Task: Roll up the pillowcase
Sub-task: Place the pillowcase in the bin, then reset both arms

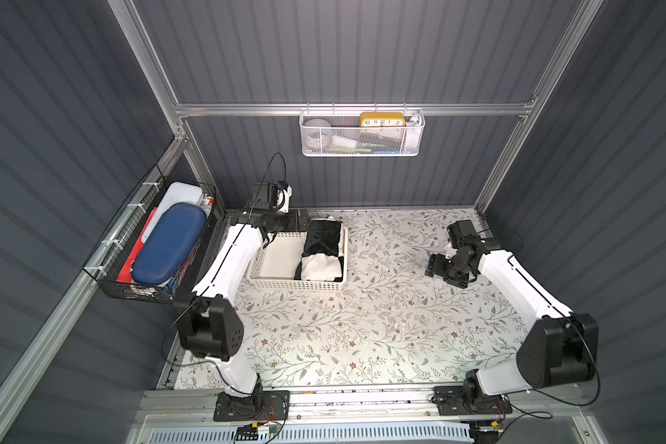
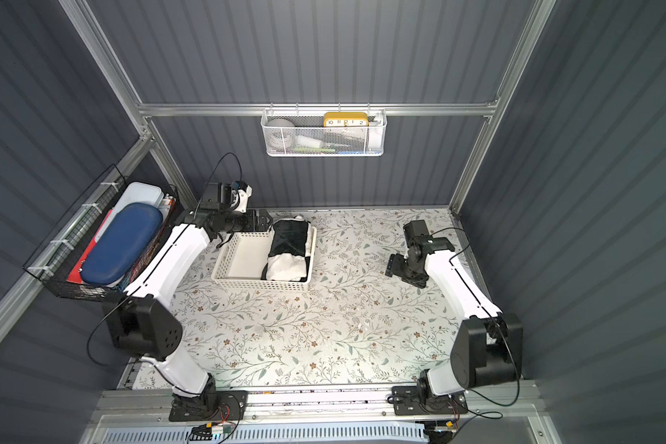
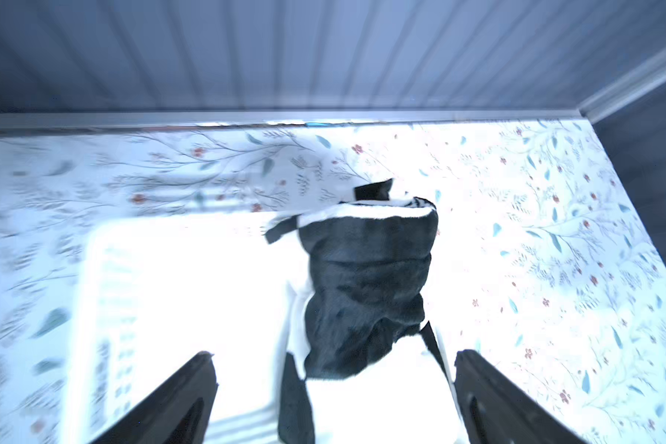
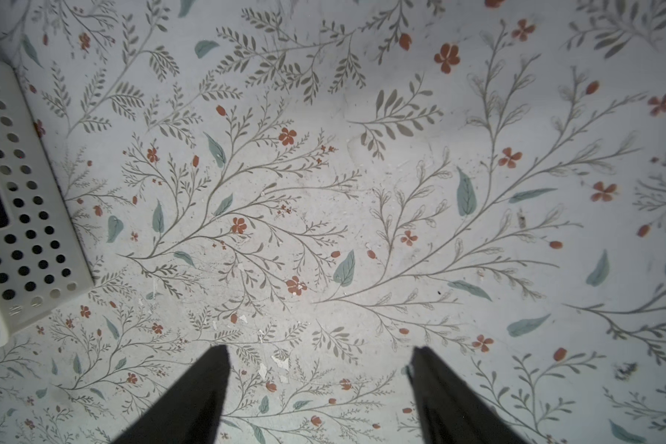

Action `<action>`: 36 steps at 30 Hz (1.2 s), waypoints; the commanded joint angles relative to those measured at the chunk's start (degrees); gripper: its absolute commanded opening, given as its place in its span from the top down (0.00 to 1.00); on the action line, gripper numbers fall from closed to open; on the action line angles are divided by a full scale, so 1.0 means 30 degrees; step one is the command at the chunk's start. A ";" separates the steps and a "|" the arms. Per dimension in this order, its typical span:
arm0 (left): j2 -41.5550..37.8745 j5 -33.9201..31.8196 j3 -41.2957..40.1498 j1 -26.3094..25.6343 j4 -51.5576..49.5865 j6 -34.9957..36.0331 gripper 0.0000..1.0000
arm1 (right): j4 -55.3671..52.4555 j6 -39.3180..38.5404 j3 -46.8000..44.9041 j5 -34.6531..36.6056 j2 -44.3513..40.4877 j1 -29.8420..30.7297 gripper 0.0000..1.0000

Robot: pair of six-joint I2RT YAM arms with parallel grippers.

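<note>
Because the soft black and white checkered pillowcase (image 1: 322, 250) lies as a fat roll inside the white plastic basket with holes (image 1: 297, 285), the rolling looks done to me. The basket sits near the middle of both top views, on the desk with the flower-print cover (image 1: 362, 326). The roll lies along the basket's right side. Its far end pokes over the rim at the top.

The white and black left arm (image 1: 224, 257) reaches over the basket's upper left corner. In the left wrist view its jaws are wide apart with nothing in them, and the roll shows farther on, between them. The right arm (image 1: 516, 276) is at the right of the top views, well apart from the basket. Its jaws are wide apart too, with only flowery desk under them.

What could go wrong? The cloth is fluffy and nothing ties it, so the roll may puff open by itself. A small black flap (image 3: 373, 190) sticks out at the far end and could slip loose first. The left jaws are near the basket, so a careless pull away might bump the rim or snag the cloth.
</note>
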 commanded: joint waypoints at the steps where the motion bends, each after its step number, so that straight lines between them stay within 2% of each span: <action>1: -0.3529 -0.3919 -0.2521 -0.0031 0.3822 -0.1801 0.01 | 0.1289 0.0950 0.0307 0.2265 -0.1661 0.0131 0.01; 2: -0.4600 -0.4268 -0.4020 0.0010 0.5147 -0.1742 0.01 | 0.1683 0.1549 0.0433 0.3395 -0.2006 0.0131 0.01; 4: -0.6440 -0.2835 -0.7982 0.0040 1.0333 0.1085 0.01 | 0.2535 0.2288 0.0461 0.5715 -0.2679 0.0131 0.01; 5: -0.7193 -0.1163 -1.0221 0.0042 1.3789 0.3626 0.01 | 0.3573 0.1712 0.0120 0.5960 -0.3109 0.0131 0.01; 6: -0.7761 -0.0700 -1.1935 0.0042 1.6420 0.4421 0.01 | 0.5456 0.1028 -0.0637 0.5400 -0.3568 0.0131 0.01; 8: -0.7930 -0.3147 -1.5192 0.0042 2.0594 0.3114 0.01 | 1.0472 -0.0333 -0.3362 0.4348 -0.4084 0.0179 0.01; 9: -0.7703 -0.3646 -1.6968 0.0161 2.3037 0.3283 0.01 | 1.1796 -0.0569 -0.4182 0.4509 -0.4056 0.0247 0.01; 11: -0.6646 -0.4410 -1.9927 0.0247 2.7835 0.3646 0.00 | 1.1664 -0.0209 -0.4612 0.5078 -0.3645 0.0307 0.01; 14: -0.4040 -0.6121 -2.2768 0.0455 3.3711 0.3897 0.00 | 1.1390 -0.0277 -0.5468 0.6165 -0.3673 0.0282 0.01; 17: -0.1329 -0.5526 -2.4614 0.0745 3.9553 0.4636 0.01 | 1.2354 -0.1341 -0.6747 0.6661 -0.4085 0.0285 0.01; 19: -0.0299 -0.4973 -2.4240 0.0901 3.9766 0.4653 0.01 | 1.2214 -0.1869 -0.7164 0.6966 -0.4085 0.0306 0.01; 22: 0.1798 -0.4345 -2.4292 0.1758 4.1875 0.4217 0.00 | 1.2698 -0.2415 -0.7927 0.7696 -0.4616 0.0307 0.01; 24: 0.1359 -0.4052 -2.3643 0.1894 3.9547 0.3741 0.01 | 1.3286 -0.3588 -0.8411 0.7901 -0.4419 0.0278 0.01; 26: 0.1667 -0.4166 -2.3495 0.2216 3.9896 0.3545 0.00 | 1.4536 -0.4949 -0.9471 0.8146 -0.4423 0.0151 0.01; 28: 0.1432 -0.4049 -2.3383 0.2323 3.9024 0.3232 0.00 | 1.6672 -0.5868 -1.1037 0.7557 -0.4371 -0.0162 0.01; 30: 0.1500 -0.4085 -2.3409 0.2327 3.9332 0.3310 0.01 | 1.9562 -0.5530 -1.2916 0.6709 -0.4323 -0.0568 0.01; 33: 0.1495 -0.4107 -2.3405 0.2327 3.9292 0.3298 0.01 | 2.7208 -0.5837 -1.6029 0.4408 -0.3018 -0.1207 0.01; 36: 0.1471 -0.4121 -2.3405 0.2327 3.9248 0.3288 0.00 | 2.7861 -0.5130 -1.5733 0.3586 -0.2538 -0.1799 0.01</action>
